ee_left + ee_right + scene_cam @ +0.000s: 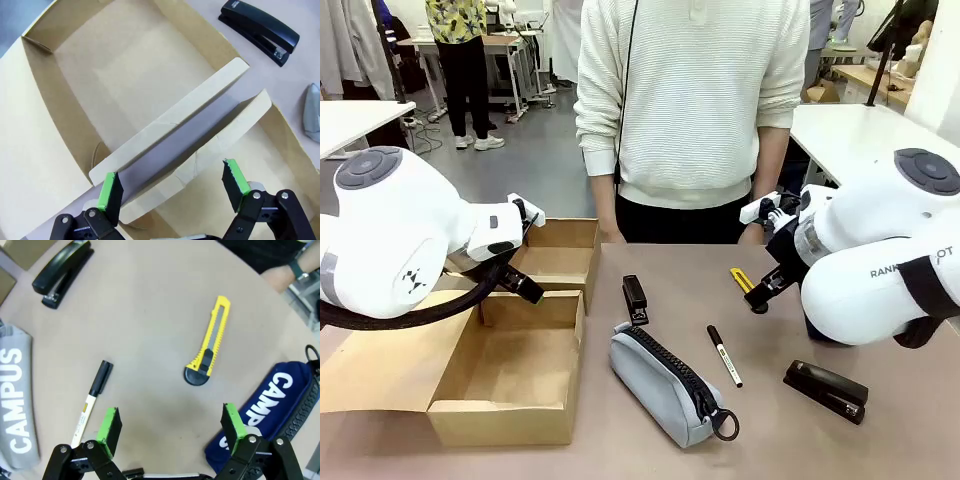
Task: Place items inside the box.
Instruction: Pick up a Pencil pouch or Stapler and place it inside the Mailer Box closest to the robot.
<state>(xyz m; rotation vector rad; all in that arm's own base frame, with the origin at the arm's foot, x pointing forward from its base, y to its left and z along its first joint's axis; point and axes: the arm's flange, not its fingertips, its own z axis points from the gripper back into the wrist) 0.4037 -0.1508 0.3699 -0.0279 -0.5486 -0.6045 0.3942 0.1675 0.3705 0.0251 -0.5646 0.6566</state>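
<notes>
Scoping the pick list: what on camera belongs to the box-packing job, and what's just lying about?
Job: open brown cardboard box; grey zip "CAMPUS" pencil case; black stapler by the box; black stapler at right; black-capped white marker; yellow utility knife; probably the navy "CAMPUS" pencil case.
Not job: white side table behind; person's dark wristwatch.

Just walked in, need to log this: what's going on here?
Two arms are set to pack desk things into the cardboard box. The left gripper hangs open over its flaps; the right gripper hangs open near the yellow utility knife. Nothing is held. The grey pencil case, marker, one stapler, a second stapler and a blue pencil case lie on the table; a person stands at the far side.
</notes>
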